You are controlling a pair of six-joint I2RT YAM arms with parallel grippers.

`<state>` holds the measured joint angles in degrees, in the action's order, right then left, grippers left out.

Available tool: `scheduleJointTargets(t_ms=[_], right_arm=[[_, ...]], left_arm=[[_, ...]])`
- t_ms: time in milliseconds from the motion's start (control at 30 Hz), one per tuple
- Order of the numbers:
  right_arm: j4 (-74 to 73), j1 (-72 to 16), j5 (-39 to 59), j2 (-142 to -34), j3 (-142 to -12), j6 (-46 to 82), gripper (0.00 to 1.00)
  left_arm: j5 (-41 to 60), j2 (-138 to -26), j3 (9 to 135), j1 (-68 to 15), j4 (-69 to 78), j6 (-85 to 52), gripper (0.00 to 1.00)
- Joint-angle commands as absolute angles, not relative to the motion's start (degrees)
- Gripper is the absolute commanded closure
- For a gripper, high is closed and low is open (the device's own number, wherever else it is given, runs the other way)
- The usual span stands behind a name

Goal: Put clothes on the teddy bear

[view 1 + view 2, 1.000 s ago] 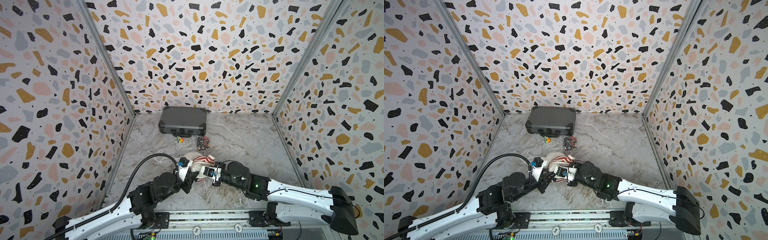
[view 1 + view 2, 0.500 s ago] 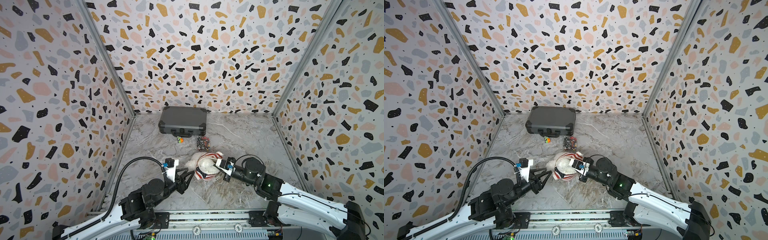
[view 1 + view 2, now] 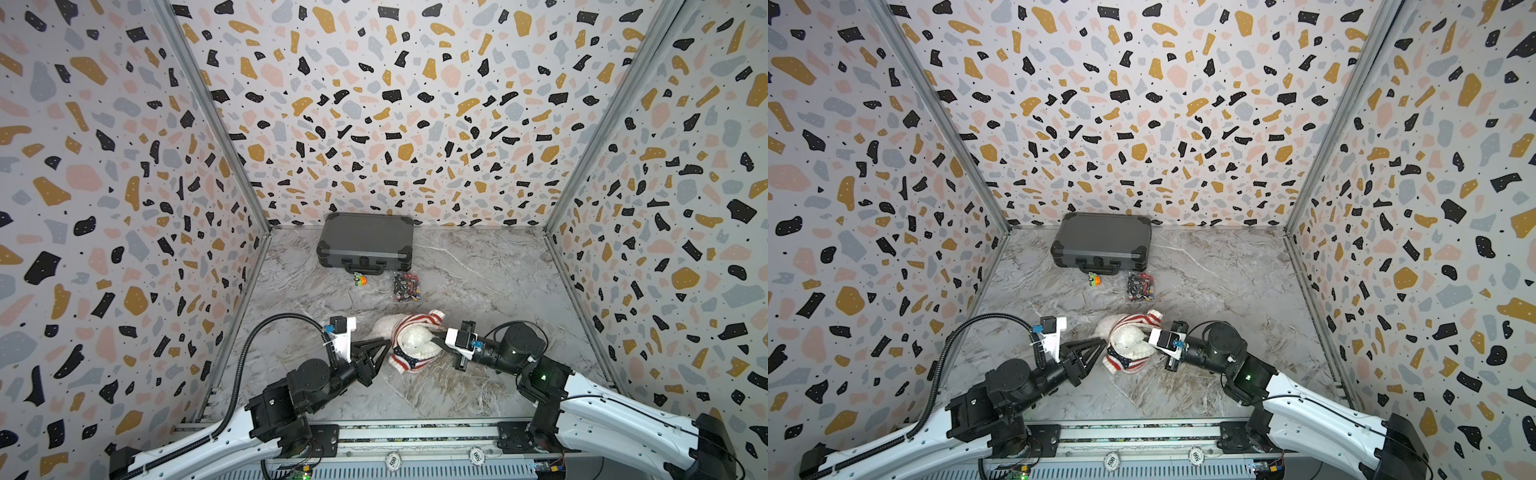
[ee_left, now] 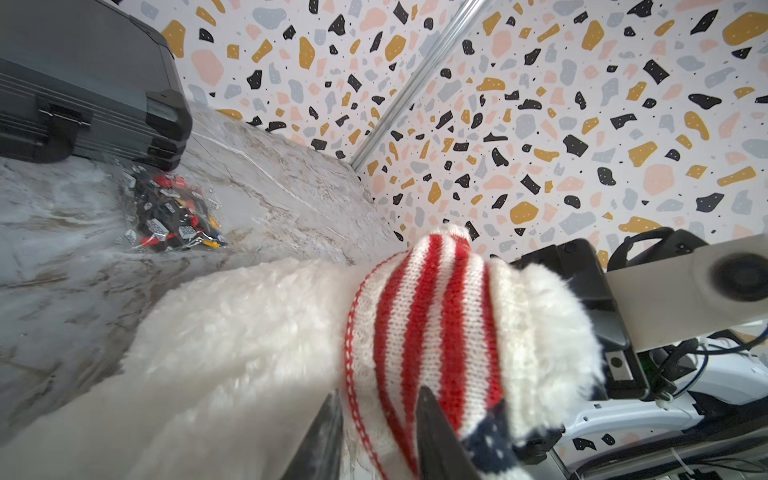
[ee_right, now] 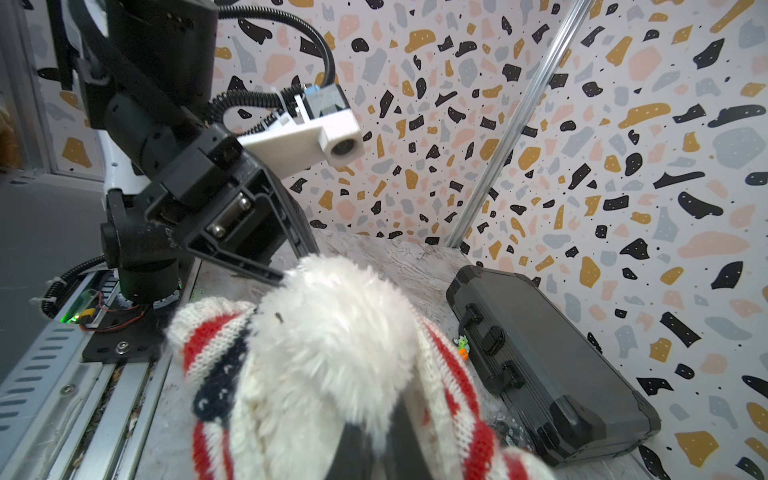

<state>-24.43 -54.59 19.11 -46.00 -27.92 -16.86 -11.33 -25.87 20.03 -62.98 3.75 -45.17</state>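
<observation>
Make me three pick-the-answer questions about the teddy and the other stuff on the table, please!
1. Where does the clear bag of small bricks lie?
A) between the grey hard case and the white fluffy teddy bear
B) on top of the case
C) under the bear

2. What colours are the stripes on the bear's knitted jumper?
A) green and yellow
B) red and white
C) purple and orange

3. How is the case's lid?
A) wide open
B) taken off
C) shut

Answers:
1 A: both top views show the bag lying between them.
2 B: the left wrist view shows red and white bands.
3 C: the lid lies flat on the case.
</observation>
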Motion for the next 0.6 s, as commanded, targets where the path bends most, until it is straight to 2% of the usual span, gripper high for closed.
scheduleJointTargets(t_ms=[0,467,567], right_arm=[[-30.94,-53.76,21.87,-44.57,-27.70,-15.26,1.00],[-35.22,-53.14,23.15,-44.17,-25.62,-13.81,1.00],[-35.51,-53.16,23.27,-44.18,-25.53,-13.63,1.00]], left_arm=[[-6.42,-28.83,18.90,-62.58,12.02,-46.49,0.69],[-1.71,-36.33,17.79,-62.60,22.89,-46.13,0.65],[-1.55,-37.16,18.22,-62.58,24.87,-45.63,0.75]])
